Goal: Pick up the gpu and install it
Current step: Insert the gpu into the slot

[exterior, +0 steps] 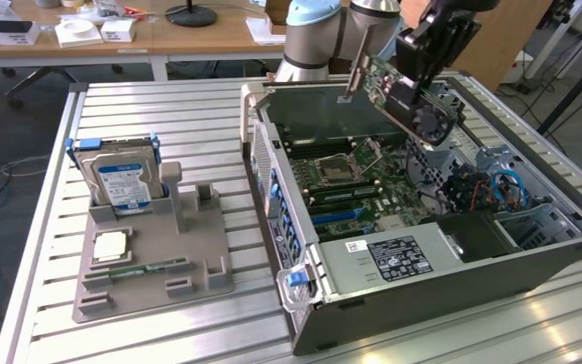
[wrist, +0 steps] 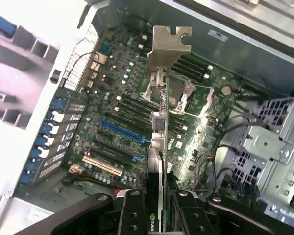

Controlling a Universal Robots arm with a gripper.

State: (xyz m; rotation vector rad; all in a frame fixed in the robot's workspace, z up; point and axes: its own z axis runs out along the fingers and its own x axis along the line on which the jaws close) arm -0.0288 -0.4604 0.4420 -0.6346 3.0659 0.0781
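PSU [exterior: 397,262] end of case [exterior: 453,303] sat nearest in exterior view; case lay open on counter [exterior: 149,114]. Gpu [exterior: 412,98] hung tilted above the opening, clear of motherboard [exterior: 347,182], jaws clamped on its upper long edge. Wrist view: jaws half closed, gripping gpu edge-on, bracket [wrist: 170,44] at far end, card over motherboard, not seated.

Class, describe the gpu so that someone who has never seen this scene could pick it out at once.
Find the open computer case on the slatted metal table. Above its motherboard, the gripper grips the gpu. It is the only card in the air: green board, black fan, silver end bracket, unlike the blue-labelled hard drive standing in the grey holder.
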